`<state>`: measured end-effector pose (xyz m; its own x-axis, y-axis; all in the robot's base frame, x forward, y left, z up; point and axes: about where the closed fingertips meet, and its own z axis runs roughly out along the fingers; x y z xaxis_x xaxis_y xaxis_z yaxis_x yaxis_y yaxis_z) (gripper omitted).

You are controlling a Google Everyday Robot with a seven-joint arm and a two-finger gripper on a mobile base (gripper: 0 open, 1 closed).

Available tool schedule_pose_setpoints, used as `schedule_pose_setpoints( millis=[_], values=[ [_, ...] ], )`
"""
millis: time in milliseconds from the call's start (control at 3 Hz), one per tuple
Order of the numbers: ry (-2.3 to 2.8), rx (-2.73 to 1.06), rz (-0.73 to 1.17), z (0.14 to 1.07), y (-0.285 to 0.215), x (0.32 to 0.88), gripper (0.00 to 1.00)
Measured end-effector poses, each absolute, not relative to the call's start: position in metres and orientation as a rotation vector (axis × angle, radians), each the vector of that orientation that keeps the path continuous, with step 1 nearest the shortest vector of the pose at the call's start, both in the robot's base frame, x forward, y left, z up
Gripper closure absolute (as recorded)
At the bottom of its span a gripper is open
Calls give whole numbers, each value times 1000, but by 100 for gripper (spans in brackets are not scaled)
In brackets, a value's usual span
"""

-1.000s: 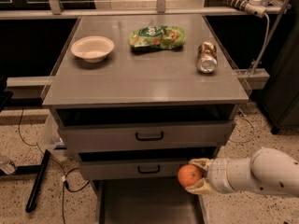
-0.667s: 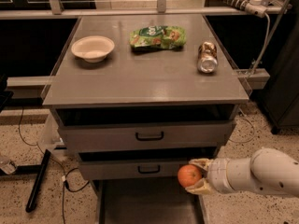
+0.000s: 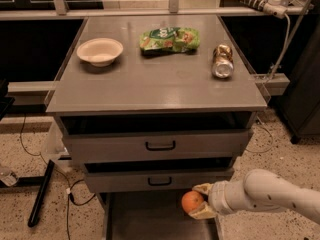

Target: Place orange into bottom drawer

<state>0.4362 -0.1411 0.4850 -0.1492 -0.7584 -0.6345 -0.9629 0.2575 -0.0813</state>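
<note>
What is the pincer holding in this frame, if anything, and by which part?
The pincer, low over the open bottom drawer, holds the orange on the side facing the arm, one finger above it and one below.

gripper (image 3: 199,202) (gripping orange (image 3: 191,202)), above bottom drawer (image 3: 145,219)
</note>
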Motion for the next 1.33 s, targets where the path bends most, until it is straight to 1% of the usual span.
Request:
schedule_pose_setpoints(
  millis=[667, 1000, 1333],
  values=[
    [1958, -1504, 537, 343, -139, 445, 100],
    [1957, -1504, 535, 344, -139, 445, 100],
    [1987, -1471, 571, 309, -138, 450, 100]
  ],
)
